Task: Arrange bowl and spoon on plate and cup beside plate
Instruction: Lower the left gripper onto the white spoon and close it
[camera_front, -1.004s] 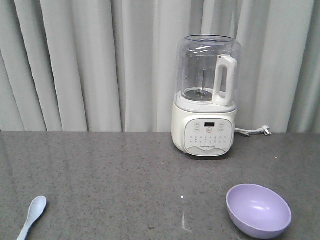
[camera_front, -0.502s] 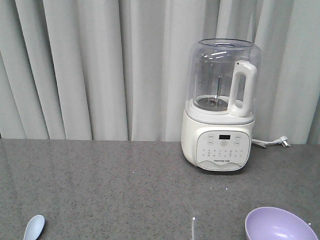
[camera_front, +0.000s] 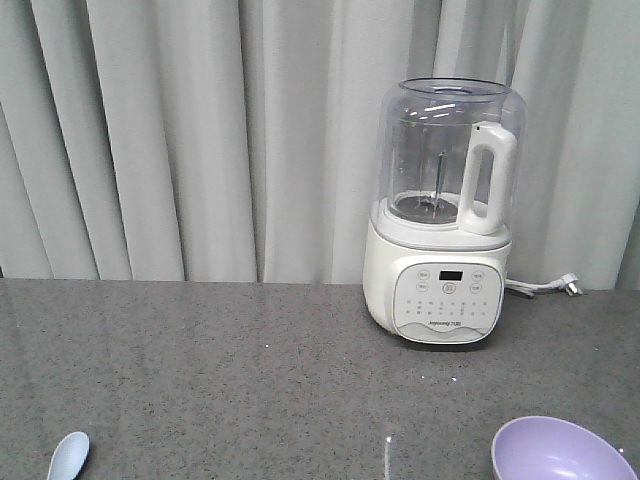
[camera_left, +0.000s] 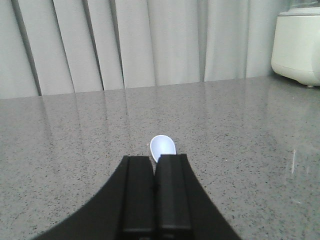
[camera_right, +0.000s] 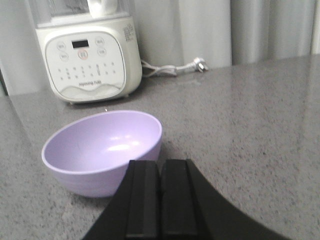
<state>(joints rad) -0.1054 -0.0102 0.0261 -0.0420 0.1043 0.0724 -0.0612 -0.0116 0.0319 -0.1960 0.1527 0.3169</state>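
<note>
On the grey speckled table (camera_front: 250, 370), front view: the spoon (camera_front: 68, 455) lies at the lower left edge of the frame, only its rounded scoop showing. The bowl (camera_front: 560, 455) sits upright at the lower right, cut by the frame edge. The two are well apart. A white blender (camera_front: 442, 215) with a clear jug stands at the back right against the pale curtain (camera_front: 200, 140); its plug (camera_front: 560, 285) lies on the table just to its right.

Left wrist view: my left tool (camera_left: 154, 159) is clenched, the two black fingers (camera_left: 139, 195) pressed side by side with only a thin seam between them, nothing visible in that seam. The spoon's scoop shows just beyond the fingertips, slightly right of the seam, resting on the table. Its handle is hidden behind the fingers, so I cannot tell whether the tips touch it.

Right wrist view: my right tool (camera_right: 160, 162) is likewise clenched, fingers together, gripping nothing. The bowl stands just ahead and to the left of the tips, open side up, with a light glare on its inner wall. The blender's control panel is behind the bowl, the plug further right near the curtain
</note>
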